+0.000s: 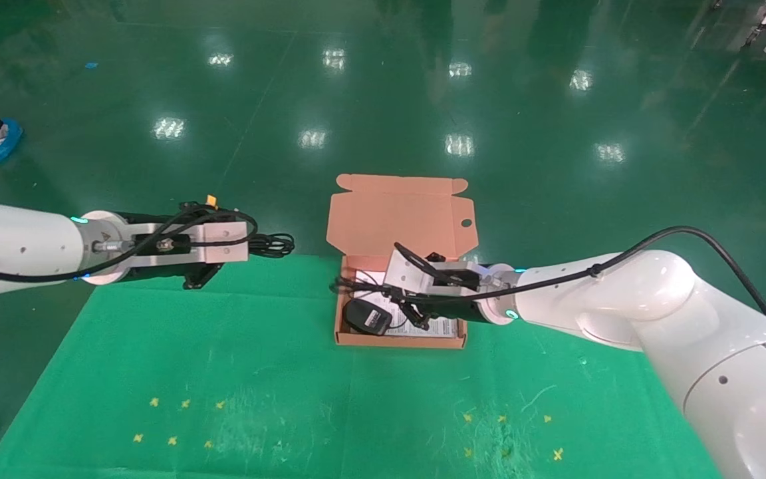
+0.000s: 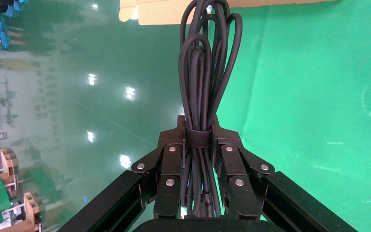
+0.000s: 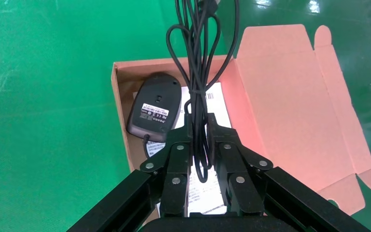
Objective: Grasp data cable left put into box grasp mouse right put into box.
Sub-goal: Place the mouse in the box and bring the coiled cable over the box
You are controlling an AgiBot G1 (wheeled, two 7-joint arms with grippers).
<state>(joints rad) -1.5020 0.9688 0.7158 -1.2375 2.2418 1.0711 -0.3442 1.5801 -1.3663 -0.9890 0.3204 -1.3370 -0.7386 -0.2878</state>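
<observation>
My left gripper (image 1: 252,245) (image 2: 199,129) is shut on the data cable (image 1: 274,245) (image 2: 204,72), a strapped bundle of black loops held in the air left of the box, at the mat's far edge. The box (image 1: 399,341) (image 3: 119,99) lies open with its lid (image 1: 399,213) (image 3: 290,96) folded back. The mouse (image 1: 368,317) (image 3: 155,107) lies inside on its back, label up, at the box's left end. My right gripper (image 1: 393,296) (image 3: 199,124) hovers over the box, shut on the mouse's bundled cord (image 3: 198,72).
A green mat (image 1: 223,366) with small yellow crosses (image 1: 172,440) covers the table under both arms. Beyond it lies the glossy green floor. A person's foot in a blue shoe cover (image 1: 0,143) stands at the far left.
</observation>
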